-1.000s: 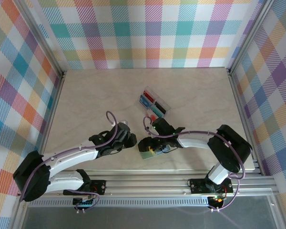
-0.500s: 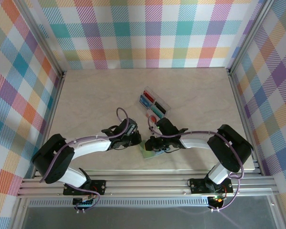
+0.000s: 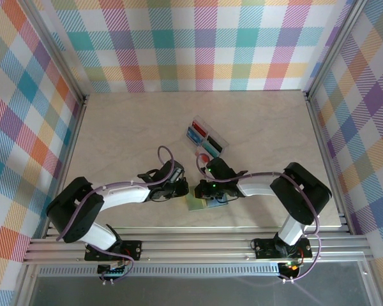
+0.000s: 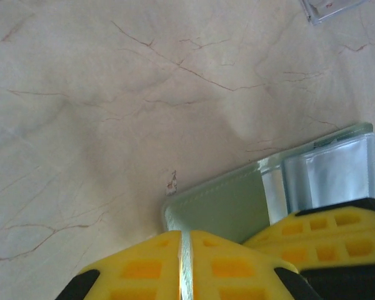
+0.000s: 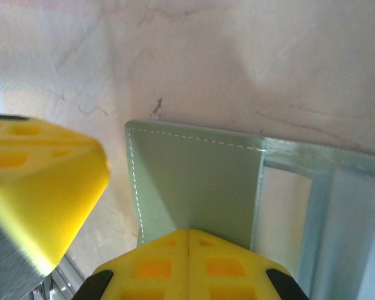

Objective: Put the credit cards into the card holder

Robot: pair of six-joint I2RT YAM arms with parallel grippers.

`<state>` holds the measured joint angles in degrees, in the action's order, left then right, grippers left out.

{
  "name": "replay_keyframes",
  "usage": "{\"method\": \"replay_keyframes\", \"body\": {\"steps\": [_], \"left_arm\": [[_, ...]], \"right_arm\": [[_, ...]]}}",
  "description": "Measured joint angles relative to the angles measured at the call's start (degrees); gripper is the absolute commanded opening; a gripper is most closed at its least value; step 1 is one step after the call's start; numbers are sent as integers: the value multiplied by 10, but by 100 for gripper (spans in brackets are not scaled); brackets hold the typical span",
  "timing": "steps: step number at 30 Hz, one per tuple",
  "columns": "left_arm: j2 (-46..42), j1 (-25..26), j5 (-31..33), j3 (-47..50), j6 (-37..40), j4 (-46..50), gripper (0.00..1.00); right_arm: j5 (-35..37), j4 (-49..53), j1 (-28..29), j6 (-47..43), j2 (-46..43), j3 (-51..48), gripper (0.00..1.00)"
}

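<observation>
Risk: right gripper [image 5: 187, 240], pinched on one flap of the single card holder [image 5: 194, 181] lying just arm-side of the single clear tray [image 3: 210, 129], may lift it whole, nothing pinning it; roughly four credit cards [image 3: 193, 132] sit in that tray.

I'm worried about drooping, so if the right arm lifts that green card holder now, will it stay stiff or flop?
Probably floppy: the card holder looks like thin, stitched soft material with clear sleeves. Likely light, being so thin. The right gripper pinches its green panel, so the sleeve side may sag.
</observation>
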<state>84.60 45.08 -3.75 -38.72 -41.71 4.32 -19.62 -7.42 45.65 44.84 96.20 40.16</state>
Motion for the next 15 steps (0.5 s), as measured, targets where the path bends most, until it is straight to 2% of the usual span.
{"method": "replay_keyframes", "body": {"steps": [5,15], "left_arm": [[-47,0,4,-2,9,14,16],[-8,0,-3,-5,9,11,11]], "right_arm": [[21,-44,0,35,13,-2,0],[42,-81,0,60,15,-14,0]]}}
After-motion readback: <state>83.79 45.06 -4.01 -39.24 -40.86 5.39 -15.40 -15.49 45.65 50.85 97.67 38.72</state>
